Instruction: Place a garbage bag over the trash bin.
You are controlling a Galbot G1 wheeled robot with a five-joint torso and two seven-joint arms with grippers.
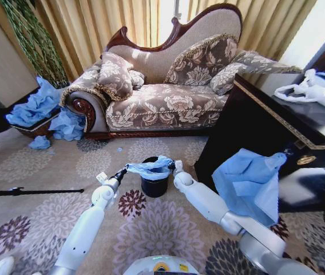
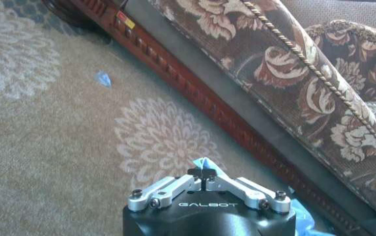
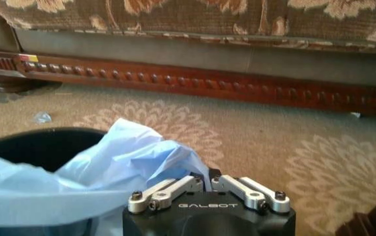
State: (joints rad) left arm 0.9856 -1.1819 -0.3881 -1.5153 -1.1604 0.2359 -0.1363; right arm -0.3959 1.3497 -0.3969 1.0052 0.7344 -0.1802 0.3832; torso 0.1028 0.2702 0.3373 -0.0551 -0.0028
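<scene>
Thin light-blue plastic garbage bag [image 1: 149,168]: stretched above small black cylindrical trash bin [image 1: 154,184] on floral carpet [image 1: 36,212]. Left gripper [image 1: 123,171] and right gripper [image 1: 172,166], both marked "GALBOT", each clenched on one bag edge. Floral upholstered sofa [image 1: 168,97] behind.

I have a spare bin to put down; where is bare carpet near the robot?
Bare carpet lies between the sofa and the trash bin. Crowded: both grippers stretch the garbage bag over the bin; dark cabinet alongside.
</scene>
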